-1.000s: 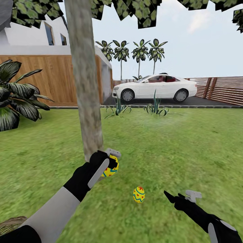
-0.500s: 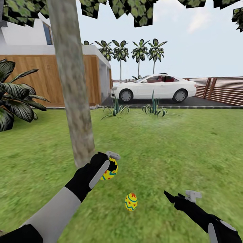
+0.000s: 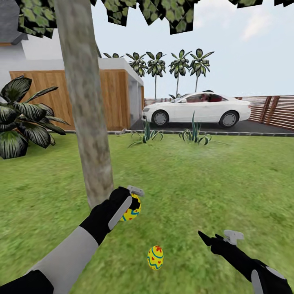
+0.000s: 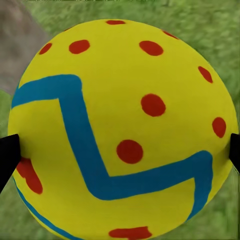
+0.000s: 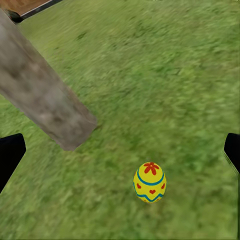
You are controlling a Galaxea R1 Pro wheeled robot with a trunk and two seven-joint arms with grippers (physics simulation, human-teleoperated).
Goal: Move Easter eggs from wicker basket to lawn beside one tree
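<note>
Left gripper [image 3: 131, 203], closed around a dotted Easter egg [image 3: 132, 210], hangs above the lawn [image 3: 212, 179] just beside the foot of the tree [image 3: 87, 122]. The left wrist view shows this egg [image 4: 120, 130] wedged between the two dark fingertips [image 4: 7, 155], with grass and a corner of trunk behind it. Right gripper [image 3: 222, 237], fingers spread and holding nothing, hovers low over the grass, well apart from the trunk. A second egg [image 3: 155, 257], marked with a red flower, stands upright on the lawn near the tree; the right wrist view shows it [image 5: 150, 182] a little way from the trunk base [image 5: 45, 100].

Risk, judged from this pose: the held egg is smooth and round and appears some way above the ground, so a release from here could let it bounce or roll away from the trunk, or strike the standing egg and push it off.
</note>
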